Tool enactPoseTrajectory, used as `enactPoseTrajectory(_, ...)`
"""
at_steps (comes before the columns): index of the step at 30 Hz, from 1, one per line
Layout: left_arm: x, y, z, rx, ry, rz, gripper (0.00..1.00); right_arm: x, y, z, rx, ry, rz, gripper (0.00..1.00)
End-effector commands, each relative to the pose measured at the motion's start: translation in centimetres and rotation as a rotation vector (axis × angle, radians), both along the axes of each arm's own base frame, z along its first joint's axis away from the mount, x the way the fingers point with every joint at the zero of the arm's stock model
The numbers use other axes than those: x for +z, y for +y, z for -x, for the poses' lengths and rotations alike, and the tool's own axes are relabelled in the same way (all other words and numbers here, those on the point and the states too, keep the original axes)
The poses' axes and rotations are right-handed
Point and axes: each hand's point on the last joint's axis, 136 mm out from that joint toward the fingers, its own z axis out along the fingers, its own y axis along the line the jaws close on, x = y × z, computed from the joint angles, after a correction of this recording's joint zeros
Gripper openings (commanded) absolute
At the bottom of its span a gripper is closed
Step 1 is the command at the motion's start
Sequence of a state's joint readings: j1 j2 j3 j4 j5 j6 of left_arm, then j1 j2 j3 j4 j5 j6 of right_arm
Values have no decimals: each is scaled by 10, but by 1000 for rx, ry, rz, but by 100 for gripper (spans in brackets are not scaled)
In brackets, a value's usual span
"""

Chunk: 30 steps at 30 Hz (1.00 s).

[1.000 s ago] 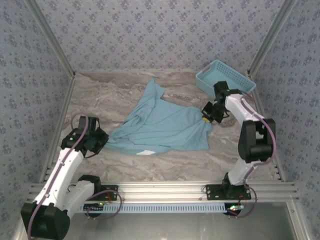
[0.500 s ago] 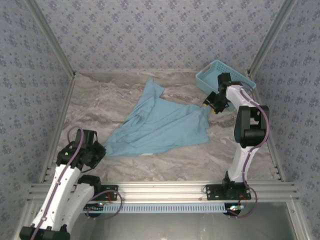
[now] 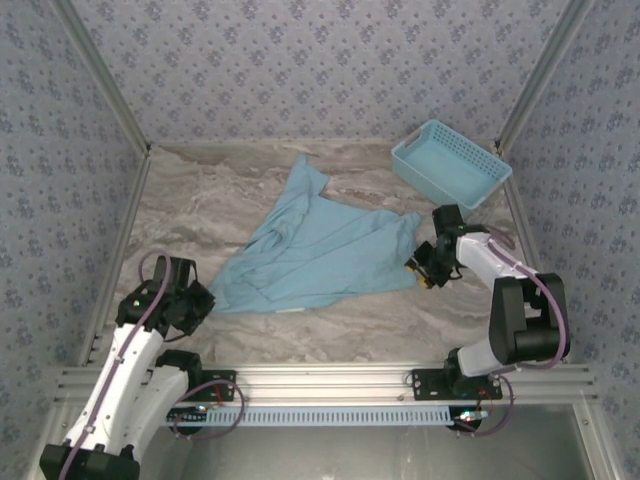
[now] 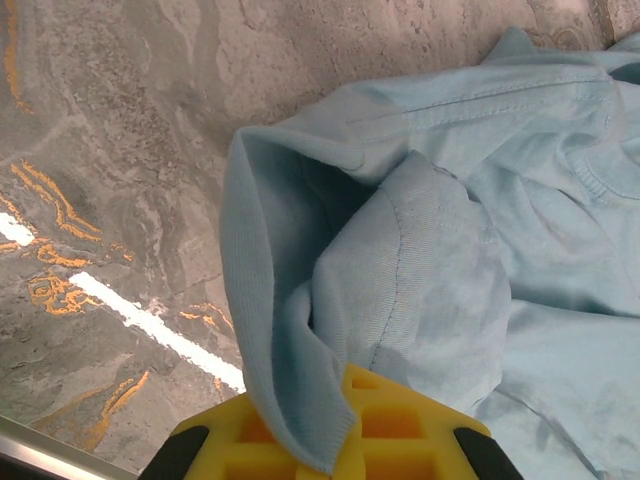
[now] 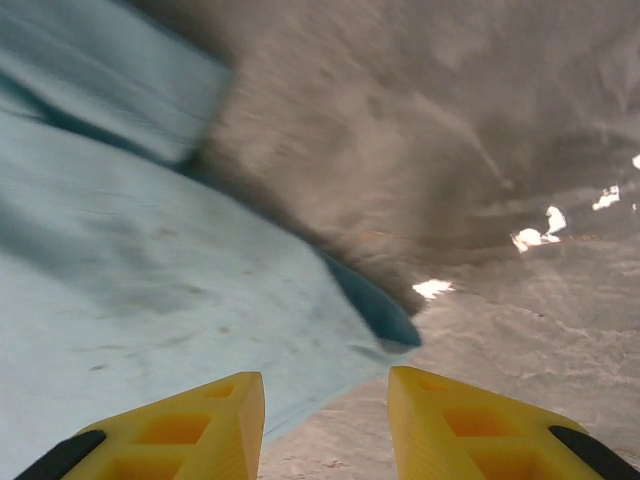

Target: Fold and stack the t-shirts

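A light sky-blue t-shirt (image 3: 320,250) lies crumpled on the marble table, spread from the left front toward the right. My left gripper (image 3: 197,300) is shut on the t-shirt's left corner; in the left wrist view a folded hem (image 4: 290,400) is pinched between the yellow fingers (image 4: 400,430). My right gripper (image 3: 421,268) is at the shirt's right edge, open, and nothing is between its yellow fingers (image 5: 200,425). The t-shirt's corner (image 5: 330,330) lies on the table just ahead of them.
A light-blue plastic lattice basket (image 3: 450,165) stands at the back right of the table (image 3: 200,190). Patterned walls enclose the table on three sides. An aluminium rail (image 3: 330,380) runs along the near edge.
My right gripper let go of the shirt's right corner and drew back toward the near right. The corner dropped onto the table. My left gripper pulled toward the near left, holding its corner.
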State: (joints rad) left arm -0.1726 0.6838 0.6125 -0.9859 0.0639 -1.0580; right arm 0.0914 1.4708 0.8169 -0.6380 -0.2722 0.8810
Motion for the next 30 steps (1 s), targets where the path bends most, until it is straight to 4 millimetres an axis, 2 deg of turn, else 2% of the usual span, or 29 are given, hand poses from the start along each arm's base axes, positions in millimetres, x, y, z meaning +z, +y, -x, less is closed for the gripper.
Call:
enactPoseTrajectory(1,-2,-4,-2,-27,-3,8,0,-5,5,-10,-68,-15,-46,40)
enactPoseTrajectory(8,0,-4,-1,-23,-10,14,0,-20,7,1,-105,59,-64,37)
enactPoseTrajectory(15,2,-5,-3,-23,-17,20,0,2,-7,20,-109,56,25,37)
enactPoseTrajectory(18,1,-5,-4,-18,-19,22,0,2,-5,25,-111,54,15,41)
enactPoseTrajectory(26,0,-7,-5,-19,-20,30,0,-16,5,16,-121,75,-13,42)
enactPoseTrajectory(28,1,-7,-5,-18,-23,33,0,-21,5,11,-124,71,-11,40)
enactPoseTrajectory(30,1,-8,-7,-17,-27,38,0,-26,6,8,-127,70,-13,34)
